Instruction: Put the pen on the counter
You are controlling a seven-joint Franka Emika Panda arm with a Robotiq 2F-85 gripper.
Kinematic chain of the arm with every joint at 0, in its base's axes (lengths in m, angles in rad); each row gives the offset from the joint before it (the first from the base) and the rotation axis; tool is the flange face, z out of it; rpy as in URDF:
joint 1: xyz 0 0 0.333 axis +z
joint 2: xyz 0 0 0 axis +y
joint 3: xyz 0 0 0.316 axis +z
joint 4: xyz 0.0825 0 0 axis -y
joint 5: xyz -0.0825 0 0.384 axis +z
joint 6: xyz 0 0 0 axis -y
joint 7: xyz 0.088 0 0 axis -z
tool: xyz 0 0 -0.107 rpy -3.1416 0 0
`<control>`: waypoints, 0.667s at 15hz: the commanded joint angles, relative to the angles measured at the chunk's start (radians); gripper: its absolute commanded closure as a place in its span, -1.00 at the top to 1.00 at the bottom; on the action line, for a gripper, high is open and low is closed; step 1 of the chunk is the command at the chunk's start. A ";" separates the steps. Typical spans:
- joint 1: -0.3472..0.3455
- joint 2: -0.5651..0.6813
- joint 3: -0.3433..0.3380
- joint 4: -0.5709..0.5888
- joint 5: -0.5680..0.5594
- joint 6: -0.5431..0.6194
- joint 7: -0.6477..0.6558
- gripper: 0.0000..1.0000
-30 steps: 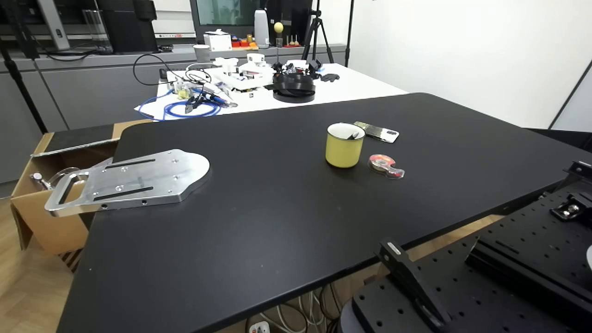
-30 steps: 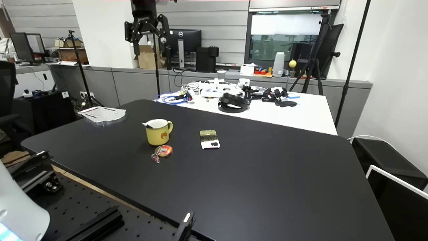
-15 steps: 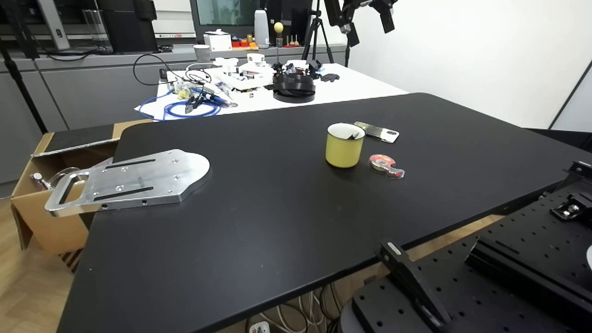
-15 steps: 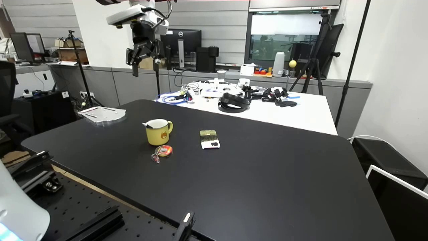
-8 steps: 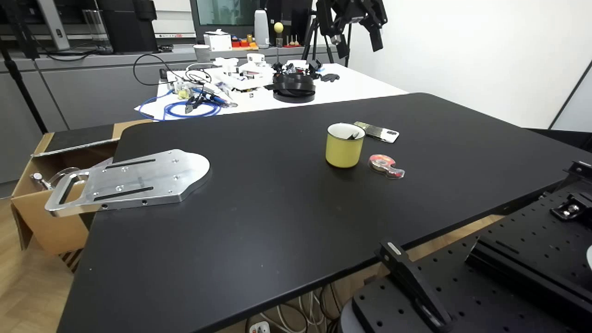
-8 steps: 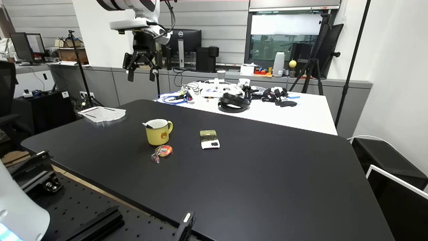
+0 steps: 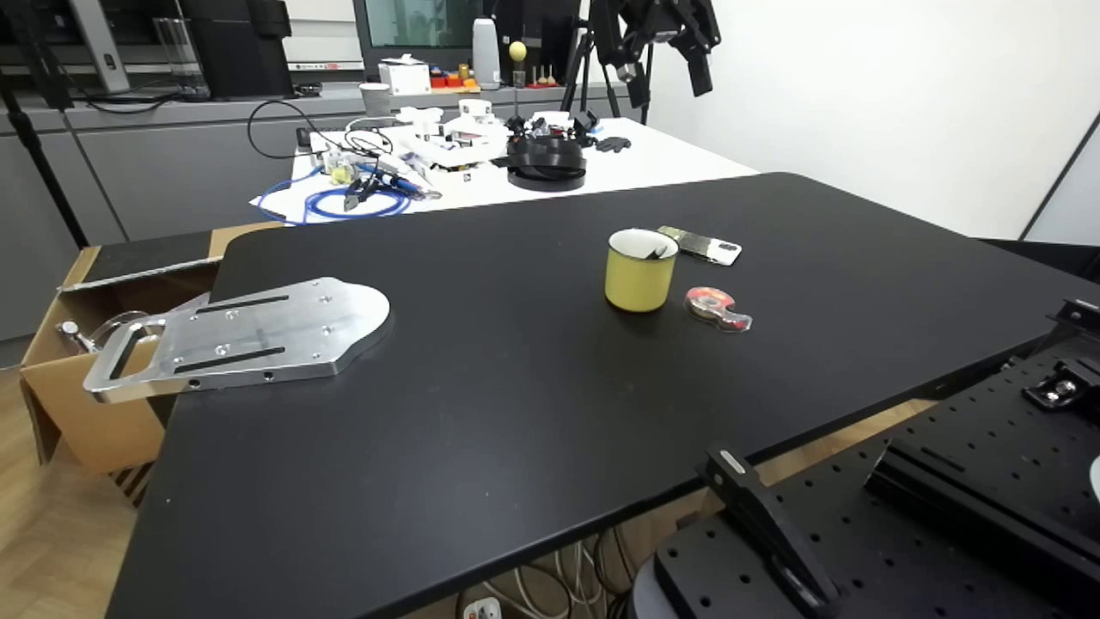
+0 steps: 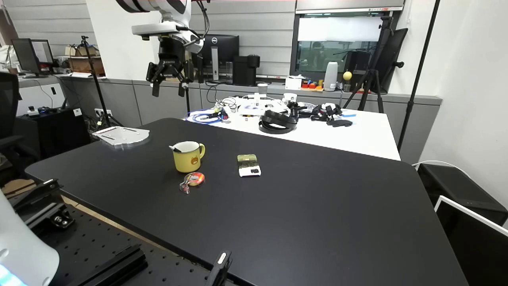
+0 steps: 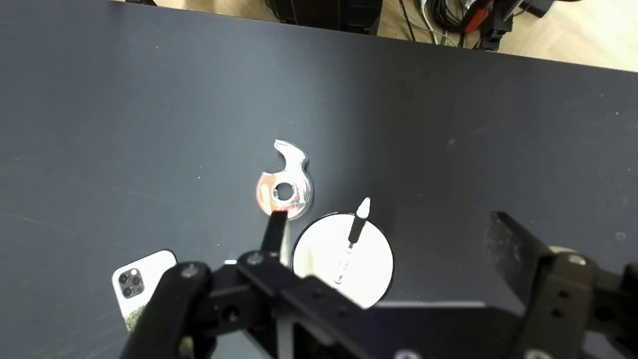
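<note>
The pen (image 8: 176, 149) leans inside a yellow cup (image 8: 186, 161), its white tip and black grip sticking out over the rim. In the wrist view the pen (image 9: 357, 229) lies across the white inside of the cup (image 9: 319, 244). The cup stands upright on the counter (image 8: 317, 206), a matte black tabletop that also shows in an exterior view (image 7: 481, 447). My gripper (image 8: 169, 91) is open and empty, high above the counter; it also shows at the top of an exterior view (image 7: 669, 89). In the wrist view the cup and pen appear between the open fingers (image 9: 389, 217), nearer the left finger.
A clear tape dispenser (image 7: 718, 309) lies beside the cup. A phone (image 8: 249, 165) lies a little further off on the counter. A metal plate with a handle (image 7: 258, 331) lies at the counter's edge, overhanging a cardboard box (image 7: 94, 413). A cluttered white table (image 8: 357, 139) stands behind.
Over the two seconds my arm has come down, bringing the gripper into the first exterior view. It has hardly moved in the last half second. The cup, pen, tape and phone have not moved.
</note>
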 commanded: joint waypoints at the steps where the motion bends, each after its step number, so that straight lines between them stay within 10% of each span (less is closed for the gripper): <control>1: 0.011 0.001 -0.011 0.003 0.003 -0.003 -0.002 1.00; 10: 0.007 0.125 -0.026 0.088 -0.002 -0.024 -0.010 1.00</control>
